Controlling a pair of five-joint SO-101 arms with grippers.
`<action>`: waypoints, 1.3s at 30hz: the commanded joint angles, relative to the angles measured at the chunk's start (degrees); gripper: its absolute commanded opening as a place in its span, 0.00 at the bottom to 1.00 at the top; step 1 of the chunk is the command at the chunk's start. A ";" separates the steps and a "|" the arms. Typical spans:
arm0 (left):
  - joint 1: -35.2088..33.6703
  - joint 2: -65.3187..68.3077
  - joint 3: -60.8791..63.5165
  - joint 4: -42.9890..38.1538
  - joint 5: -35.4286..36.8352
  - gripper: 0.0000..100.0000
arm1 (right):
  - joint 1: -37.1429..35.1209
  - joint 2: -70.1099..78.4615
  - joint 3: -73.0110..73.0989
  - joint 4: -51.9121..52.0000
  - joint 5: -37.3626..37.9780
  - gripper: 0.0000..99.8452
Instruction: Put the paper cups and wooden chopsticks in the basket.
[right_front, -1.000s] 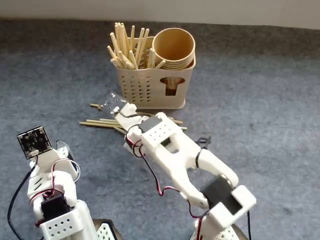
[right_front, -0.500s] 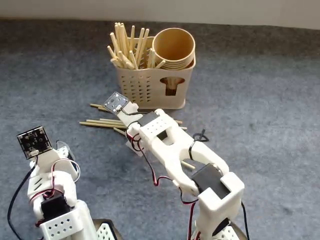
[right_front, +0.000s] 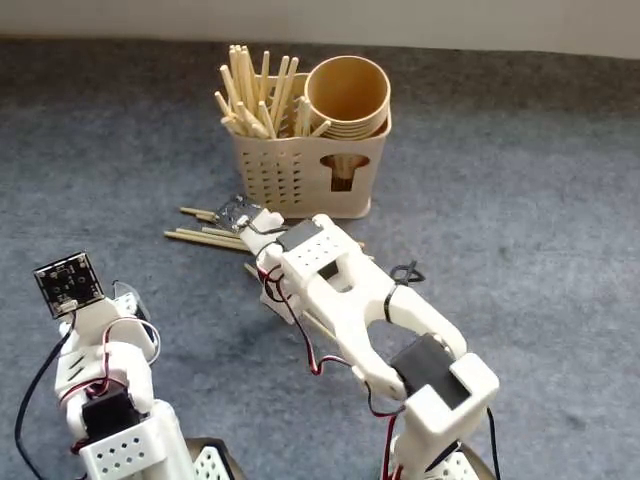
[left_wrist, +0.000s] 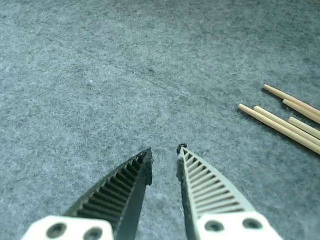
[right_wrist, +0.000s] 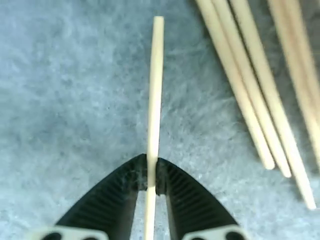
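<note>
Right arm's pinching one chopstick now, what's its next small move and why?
Probably lift straight up. The right claw is shut on a single chopstick that seems to lie on the carpet, beside the loose chopsticks; raising it clears them before carrying it to the basket.

Stacked paper cups (right_front: 347, 95) and wooden chopsticks (right_front: 250, 95) stand in the basket (right_front: 290, 178); loose chopsticks (right_front: 202, 237) lie near it, one chopstick (right_wrist: 155, 90) gripped

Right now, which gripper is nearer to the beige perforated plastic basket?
Right. The right gripper is in front of the beige perforated plastic basket, holding a wooden chopstick; the left gripper sits farther back, over grey carpet.
</note>
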 joint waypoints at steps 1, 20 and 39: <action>-0.57 0.04 1.19 0.09 0.09 0.10 | 0.66 -7.52 -1.54 0.92 0.18 0.01; -0.57 0.04 1.19 0.09 0.09 0.10 | 0.31 -28.09 7.08 -2.24 -11.16 0.01; -0.57 0.04 1.19 0.09 0.09 0.10 | 0.22 -49.36 25.01 -20.35 -17.67 0.01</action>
